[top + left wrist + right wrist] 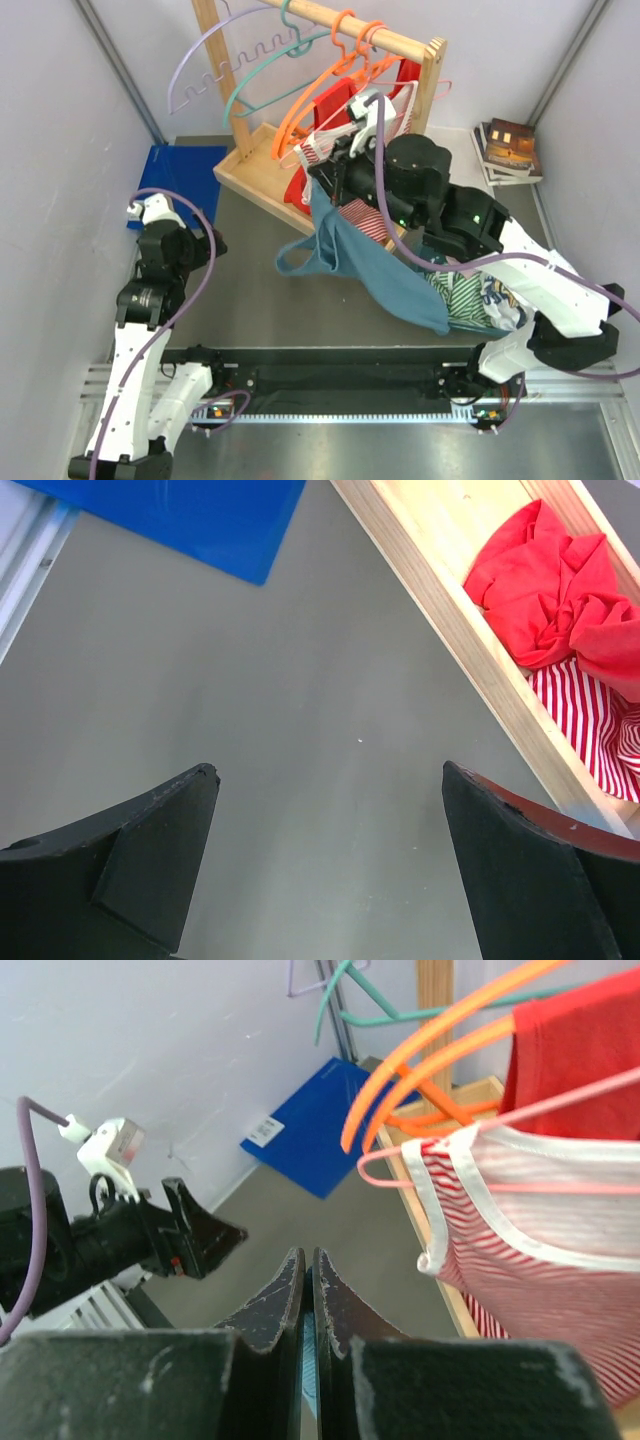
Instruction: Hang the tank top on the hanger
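- Top external view: the tank top [385, 270] is seen lifted at one end by the right gripper [325, 185], just in front of the wooden rack [434, 75].
- The rest of the tank top is draped down and to the right, onto the table [250, 300], where a heap of other clothes [475, 298] is met beside the right arm.
- In the right wrist view the two fingers [285, 1295] are pressed together, and a thin strip of blue cloth is pinched between them.
- The hanger [268, 78] is hung bare on the rack's rail, between the lilac hanger [198, 72] and the orange hangers [322, 92], and is well apart from the tank top.
- The striped top [520, 1240] is carried on a pink hanger [430, 1175], with the red top [580, 1050] behind it.
- The left gripper [328, 772] is held with its jaws spread wide over bare table, and nothing is grasped.
- A blue sheet [180, 520] is seen beyond it, and red cloth and striped cloth are seen lying in the rack's base tray [440, 580].
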{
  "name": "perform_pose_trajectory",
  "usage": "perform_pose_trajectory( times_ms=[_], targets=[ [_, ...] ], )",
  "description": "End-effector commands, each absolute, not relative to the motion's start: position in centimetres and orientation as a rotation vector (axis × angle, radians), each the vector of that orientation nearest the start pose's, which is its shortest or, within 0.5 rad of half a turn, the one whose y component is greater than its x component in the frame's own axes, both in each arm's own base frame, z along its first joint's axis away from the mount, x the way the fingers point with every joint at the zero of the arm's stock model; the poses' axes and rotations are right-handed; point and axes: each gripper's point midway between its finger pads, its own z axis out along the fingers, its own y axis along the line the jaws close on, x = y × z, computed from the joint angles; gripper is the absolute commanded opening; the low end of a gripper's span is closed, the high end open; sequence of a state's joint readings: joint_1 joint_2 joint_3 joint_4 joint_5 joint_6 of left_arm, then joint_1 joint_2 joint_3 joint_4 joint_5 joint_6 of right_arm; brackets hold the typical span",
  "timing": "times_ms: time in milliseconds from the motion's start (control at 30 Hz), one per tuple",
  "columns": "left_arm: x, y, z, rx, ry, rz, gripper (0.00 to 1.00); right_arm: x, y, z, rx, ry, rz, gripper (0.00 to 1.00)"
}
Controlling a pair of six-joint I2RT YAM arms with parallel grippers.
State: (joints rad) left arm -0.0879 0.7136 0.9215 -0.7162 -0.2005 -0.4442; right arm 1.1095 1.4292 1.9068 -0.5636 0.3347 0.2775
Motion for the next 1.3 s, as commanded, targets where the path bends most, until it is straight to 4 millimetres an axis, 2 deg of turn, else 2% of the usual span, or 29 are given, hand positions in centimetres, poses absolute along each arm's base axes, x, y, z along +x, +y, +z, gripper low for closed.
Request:
perform_pose_trajectory(
  times_ms=[0, 133, 167, 233, 267, 333, 400, 433, 467, 500, 533, 567, 600, 633, 667, 733, 767, 833, 933, 1000, 1033, 1067, 1100, 1133, 1167, 1200, 1233, 1267],
  targets=[
    [24.1, 0.0, 25.6, -0.52, 1.975, -0.11, 0.99, 21.4, 35.2, 54.9, -0.408, 1.452, 0.907, 0.0],
    [24.0, 0.0, 25.4, -0.545, 1.974, -0.119, 0.99, 21.5, 37.0, 52.1, -0.461, 1.51, 0.911, 0.0],
    [24.1, -0.1, 25.3, -0.543, 1.975, -0.124, 0.99, 21.7, 37.5, 50.2, -0.472, 1.55, 0.903, 0.0],
    [24.2, -0.4, 25.0, -0.539, 1.985, -0.142, 0.99, 21.6, 37.6, 48.6, -0.482, 1.579, 0.899, 0.0],
    [24.3, -0.5, 24.8, -0.535, 1.996, -0.144, 0.99, 21.7, 38.1, 46.5, -0.496, 1.617, 0.885, 0.0],
    [24.5, -0.6, 25.0, -0.525, 2.001, -0.141, 0.99, 21.6, 38.4, 45.1, -0.516, 1.64, 0.873, 0.0],
    [24.6, -0.2, 25.5, -0.524, 1.992, -0.12, 0.99, 21.2, 39.0, 44.8, -0.551, 1.649, 0.859, 0.0],
    [24.7, -0.1, 25.6, -0.517, 1.989, -0.107, 0.99, 21.3, 40.0, 44.4, -0.572, 1.659, 0.85, 0.0],
    [24.8, 0.1, 25.8, -0.521, 1.984, -0.098, 0.99, 20.7, 40.4, 46.8, -0.582, 1.609, 0.872, 0.0],
    [25.0, 0.1, 26.3, -0.516, 1.971, -0.1, 0.99, 20.4, 40.9, 47.7, -0.592, 1.585, 0.884, 0.0],
    [25.1, 0.0, 26.3, -0.515, 1.97, -0.102, 0.99, 20.5, 42.3, 47.7, -0.61, 1.58, 0.886, 0.0],
    [25.3, -0.1, 26.3, -0.513, 1.974, -0.11, 0.99, 19.8, 42.4, 50.6, -0.603, 1.509, 0.921, 0.0],
    [25.4, -0.2, 26.3, -0.513, 1.973, -0.117, 0.99, 19.6, 43.0, 51.4, -0.613, 1.485, 0.938, 0.0],
    [25.5, -0.3, 26.3, -0.519, 1.973, -0.125, 0.99, 19.7, 44.3, 51.3, -0.629, 1.478, 0.942, 0.0],
    [25.6, -0.4, 26.3, -0.519, 1.975, -0.131, 0.99, 19.1, 44.2, 53.6, -0.618, 1.424, 0.975, 0.0],
    [25.6, -0.5, 26.1, -0.528, 1.974, -0.138, 0.99, 18.8, 45.7, 53.9, -0.647, 1.399, 1.008, 0.0],
    [25.5, -0.4, 26.1, -0.528, 1.97, -0.137, 0.99, 18.6, 45.7, 55.2, -0.634, 1.367, 1.034, 0.0],
    [25.3, -0.3, 26.0, -0.535, 1.969, -0.129, 0.99, 18.5, 46.1, 55.7, -0.628, 1.345, 1.052, 0.0],
    [25.0, -0.1, 25.8, -0.536, 1.972, -0.119, 0.99, 18.6, 46.3, 55.4, -0.638, 1.346, 1.044, 0.0],
    [24.7, -0.1, 25.5, -0.535, 1.983, -0.115, 0.99, 18.8, 46.5, 53.8, -0.659, 1.376, 1.014, 0.0],
    [24.7, -0.1, 25.3, -0.538, 1.985, -0.113, 0.99, 18.9, 46.0, 53.7, -0.657, 1.381, 1.002, 0.0],
    [24.6, -0.1, 25.1, -0.54, 1.992, -0.111, 0.99, 19.2, 46.5, 50.9, -0.696, 1.429, 0.958, 0.0],
    [24.6, -0.1, 25.0, -0.545, 1.992, -0.114, 0.99, 19.5, 46.4, 49.5, -0.71, 1.453, 0.925, 0.0],
    [24.6, -0.1, 25.1, -0.546, 1.991, -0.119, 0.99, 19.5, 45.9, 47.0, -0.739, 1.499, 0.888, 0.0],
    [24.6, -0.2, 24.8, -0.549, 1.995, -0.121, 0.99, 19.5, 45.7, 45.6, -0.751, 1.525, 0.865, 0.0],
    [24.7, -0.3, 24.8, -0.553, 1.994, -0.128, 0.99, 19.5, 44.4, 45.5, -0.736, 1.535, 0.849, 0.0],
    [24.8, -0.4, 24.7, -0.554, 1.995, -0.134, 0.99, 19.6, 44.1, 42.0, -0.756, 1.604, 0.81, 0.0],
    [24.8, -0.6, 24.5, -0.55, 2.004, -0.146, 0.99, 19.6, 43.5, 40.8, -0.755, 1.631, 0.793, 0.0]
  ],
)
